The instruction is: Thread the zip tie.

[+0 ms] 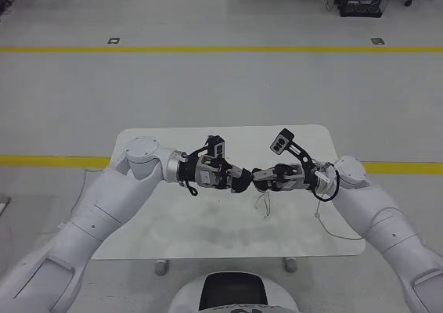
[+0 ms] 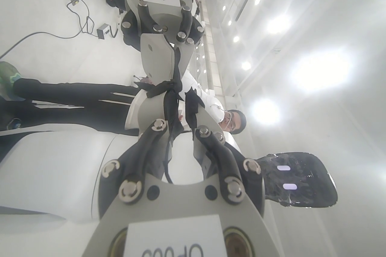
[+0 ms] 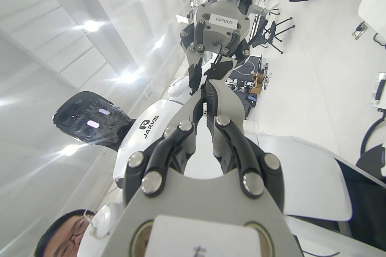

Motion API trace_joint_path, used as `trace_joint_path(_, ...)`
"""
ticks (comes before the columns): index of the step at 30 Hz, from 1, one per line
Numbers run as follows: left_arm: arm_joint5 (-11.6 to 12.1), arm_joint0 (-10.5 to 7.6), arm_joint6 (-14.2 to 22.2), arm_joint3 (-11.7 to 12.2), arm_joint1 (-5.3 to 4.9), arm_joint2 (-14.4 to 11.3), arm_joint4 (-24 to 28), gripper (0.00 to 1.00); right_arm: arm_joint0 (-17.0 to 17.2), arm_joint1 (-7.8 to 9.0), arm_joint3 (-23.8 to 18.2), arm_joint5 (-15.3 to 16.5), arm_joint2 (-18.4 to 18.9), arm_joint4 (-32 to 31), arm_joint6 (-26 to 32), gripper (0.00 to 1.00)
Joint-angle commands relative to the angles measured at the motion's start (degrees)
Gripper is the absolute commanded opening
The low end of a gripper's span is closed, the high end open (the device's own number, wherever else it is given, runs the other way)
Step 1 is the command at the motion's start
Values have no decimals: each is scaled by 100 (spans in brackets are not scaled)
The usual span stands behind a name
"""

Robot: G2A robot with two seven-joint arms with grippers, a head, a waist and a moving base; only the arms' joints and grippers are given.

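Left gripper (image 1: 243, 179) and right gripper (image 1: 258, 178) are sitting tip to tip above the table (image 1: 143, 227), both pinching the black zip tie (image 2: 170, 116) strung between them. Likely mid-threading: tail needs lining up square with the head slot, feeding slowly.

Cannot tell the zip tie (image 2: 170, 107) threaded or not: hidden where left gripper (image 1: 241, 180) and right gripper (image 1: 257, 177) meet. Too small to pick out from above. Too fine to name: pale strands (image 1: 265, 205) near the middle of the table (image 1: 139, 235).
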State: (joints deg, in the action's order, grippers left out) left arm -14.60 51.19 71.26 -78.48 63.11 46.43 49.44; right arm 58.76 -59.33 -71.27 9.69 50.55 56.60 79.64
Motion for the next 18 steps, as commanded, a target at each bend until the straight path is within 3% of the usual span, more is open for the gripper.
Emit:
trace_joint_path(1,2,-1,0,3,-1,-8,-4,7,5,-8,-4,-10,6,-15,0,0)
trace_joint_path(16,30,-15,5,27,-8,-29,-1,4,35,-52,-45,-20,69,-94,0,0)
trace_joint_path(18,28,-17,1,29,-9,-31,1,0,36,-56,-51,-34,74,-105,0,0)
